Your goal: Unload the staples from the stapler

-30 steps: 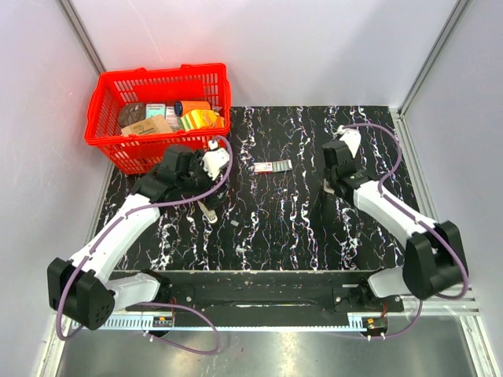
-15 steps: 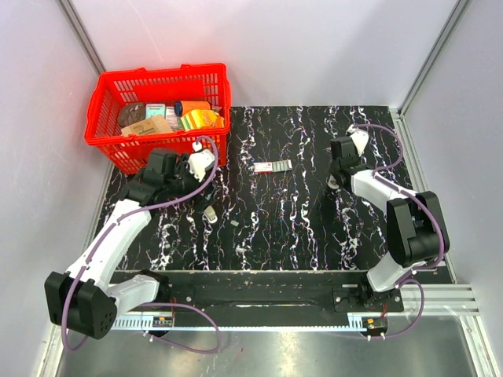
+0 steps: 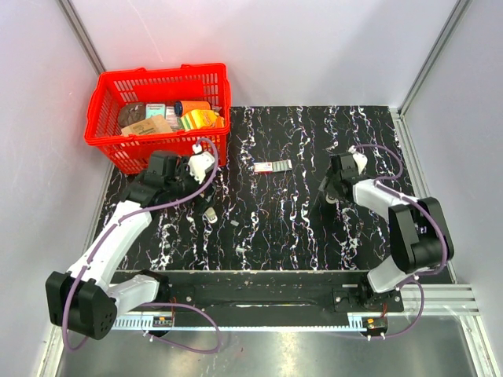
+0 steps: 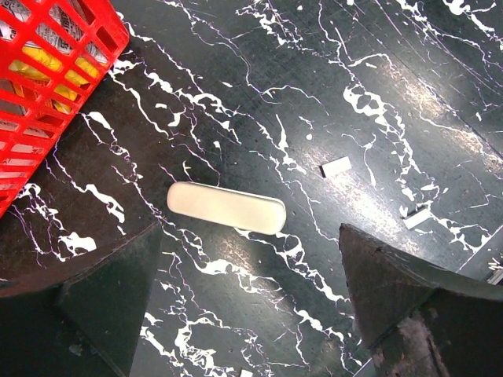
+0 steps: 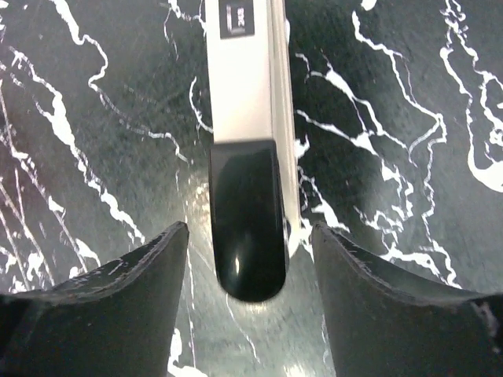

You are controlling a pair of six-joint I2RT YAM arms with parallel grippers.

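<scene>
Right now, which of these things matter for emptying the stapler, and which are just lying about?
For the job:
- stapler, between the open right gripper's fingers
- what look like loose staple bits

Lying about:
- basket and its goods
- small pack
- white bar, purpose unclear

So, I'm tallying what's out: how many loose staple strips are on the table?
2. One staple strip lies right of the pale oblong piece; a second strip lies further right. Others may hide among the white veining.
</scene>
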